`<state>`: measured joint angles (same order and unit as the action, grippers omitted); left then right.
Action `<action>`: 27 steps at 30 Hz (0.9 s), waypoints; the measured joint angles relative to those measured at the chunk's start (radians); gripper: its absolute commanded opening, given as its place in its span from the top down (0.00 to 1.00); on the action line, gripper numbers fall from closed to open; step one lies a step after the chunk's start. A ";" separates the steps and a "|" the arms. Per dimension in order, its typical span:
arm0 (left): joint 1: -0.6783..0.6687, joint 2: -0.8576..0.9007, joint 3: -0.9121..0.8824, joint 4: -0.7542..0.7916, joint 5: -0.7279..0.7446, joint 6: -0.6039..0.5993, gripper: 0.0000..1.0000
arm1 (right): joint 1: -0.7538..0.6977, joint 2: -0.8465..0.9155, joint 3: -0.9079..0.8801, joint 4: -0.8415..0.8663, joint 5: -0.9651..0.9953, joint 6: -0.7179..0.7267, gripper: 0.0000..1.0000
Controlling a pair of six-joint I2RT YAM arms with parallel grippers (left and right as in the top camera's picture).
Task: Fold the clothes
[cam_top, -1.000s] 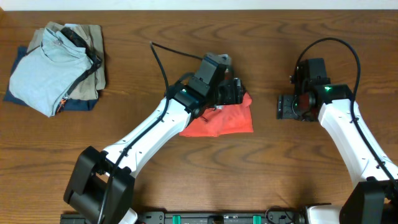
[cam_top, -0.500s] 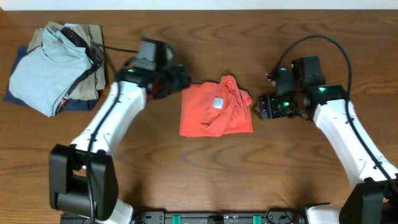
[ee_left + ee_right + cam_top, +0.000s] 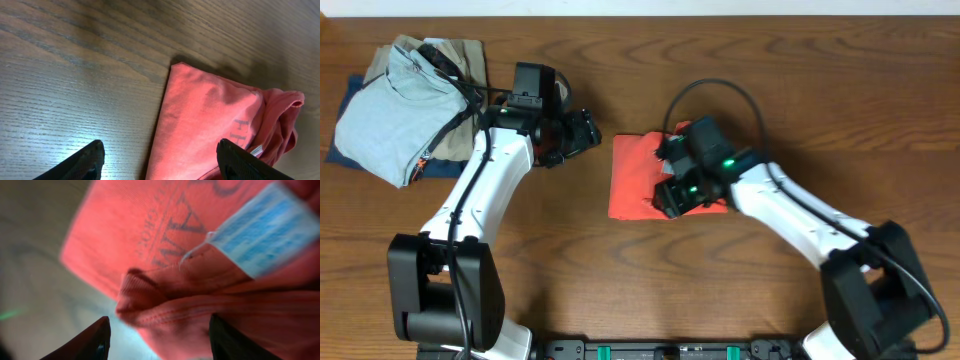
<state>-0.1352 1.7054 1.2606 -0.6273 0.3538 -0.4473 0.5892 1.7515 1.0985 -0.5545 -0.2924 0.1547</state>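
The coral-red T-shirt (image 3: 635, 178) lies folded into a small rectangle at the table's middle, with its right side bunched. In the left wrist view the shirt (image 3: 210, 120) shows its flat left part and a rumpled right edge. My left gripper (image 3: 582, 133) is open and empty just left of the shirt; its fingers (image 3: 160, 147) are above bare table. My right gripper (image 3: 670, 195) is low over the shirt's lower middle. Its fingers (image 3: 159, 325) are open either side of a bunched fold of the shirt (image 3: 150, 230), beside the blue neck label (image 3: 260, 230).
A pile of other clothes sits at the back left: a light blue shirt (image 3: 390, 110) on top of a tan garment (image 3: 460, 60) and a navy one (image 3: 450, 168). My left arm's cable runs over that pile. The table's far edge is along the top.
My left gripper has pulled away from the shirt to its left and stays open. My right gripper has moved in from the right and down onto the shirt's bunched part.
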 measured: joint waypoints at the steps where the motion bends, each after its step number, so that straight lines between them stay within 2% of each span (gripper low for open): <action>1: 0.000 0.000 0.000 0.000 -0.001 0.003 0.27 | 0.023 0.012 0.000 0.006 0.042 0.028 0.39; 2: 0.000 0.000 0.000 -0.001 -0.002 0.004 0.27 | 0.039 0.022 0.000 0.007 0.072 0.050 0.40; 4: 0.000 0.000 0.000 -0.002 -0.002 0.005 0.27 | 0.070 0.038 0.000 0.006 0.148 0.101 0.52; 6: 0.000 0.000 0.000 -0.004 -0.002 0.006 0.27 | 0.089 0.045 0.000 0.006 0.205 0.142 0.83; 8: 0.000 0.000 0.000 -0.005 -0.002 0.008 0.27 | 0.097 0.045 0.000 0.003 0.258 0.185 0.98; 15: 0.000 0.000 -0.005 -0.023 -0.018 0.013 0.27 | 0.088 0.043 0.000 -0.106 0.370 0.313 0.99; 21: 0.000 0.000 -0.005 -0.024 -0.021 0.026 0.27 | 0.014 -0.019 -0.002 -0.237 0.495 0.385 0.98; 25: 0.000 0.000 -0.005 -0.024 -0.021 0.027 0.27 | -0.058 -0.093 -0.002 -0.292 0.564 0.410 0.77; 27: 0.000 0.000 -0.005 -0.026 -0.021 0.027 0.26 | -0.099 -0.109 -0.002 -0.320 0.583 0.415 0.73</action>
<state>-0.1352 1.7054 1.2552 -0.6533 0.3332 -0.4206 0.4904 1.6424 1.0969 -0.8742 0.2909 0.5697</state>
